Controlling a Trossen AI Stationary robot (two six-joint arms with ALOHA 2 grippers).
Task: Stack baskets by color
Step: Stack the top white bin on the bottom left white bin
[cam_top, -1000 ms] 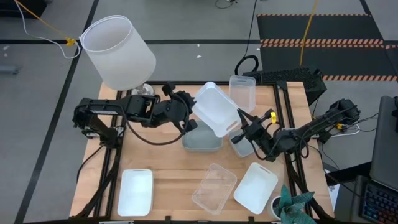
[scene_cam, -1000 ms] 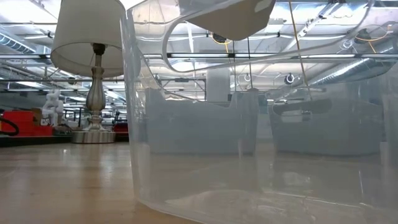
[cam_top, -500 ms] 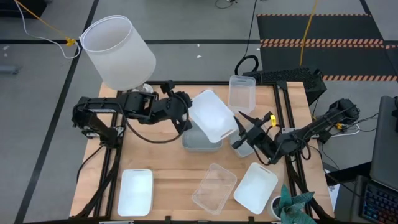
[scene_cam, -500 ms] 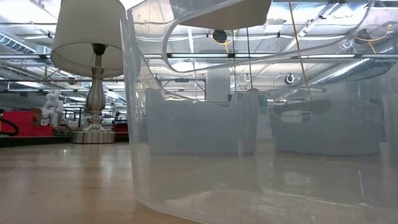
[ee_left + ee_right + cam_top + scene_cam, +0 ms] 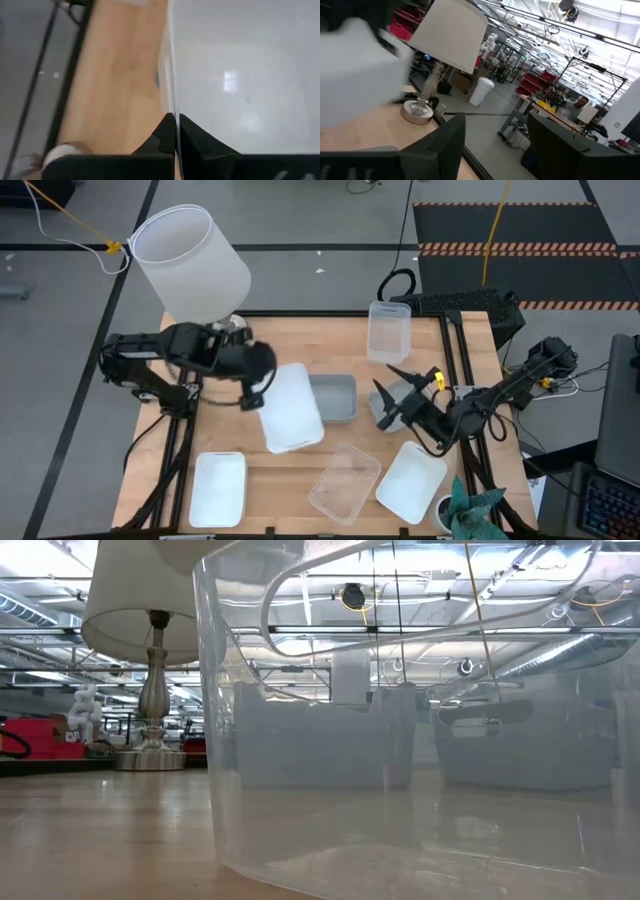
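Wooden table (image 5: pixel 300 470) on a black frame, big lab room behind, a lamp (image 5: pixel 190 262) sitting at the far left corner.

Left gripper (image 5: pixel 262 388) is clamping the rim of a white basket (image 5: pixel 291 408) and holding it over the table's middle-left, just beside the grey-blue basket (image 5: pixel 333 397). Right gripper (image 5: pixel 386 408) is hanging empty, fingers spread, right of the grey-blue basket. No basket in it.

My read: sorting step in progress, a white one being carried toward the other whites. 2 more white baskets are sitting at the near edge, 1 left (image 5: pixel 218 488), 1 right (image 5: pixel 411 481). Clear ones: 1 at the far edge (image 5: pixel 389 330), 1 near centre (image 5: pixel 345 482). Next move probably needs the held basket squared up over a white one and lowered until it nests before letting go. Grip is on 1 edge only, so tilt is the risk.

Views: overhead is giving the full layout. Left wrist view is the one showing the fingers (image 5: pixel 166 134) pinched on the white rim. Low view is mostly filled by the wall of a clear basket (image 5: pixel 420 790), no arms visible. Right wrist view is showing its parted fingers (image 5: pixel 451 140), the lamp and a person far back.
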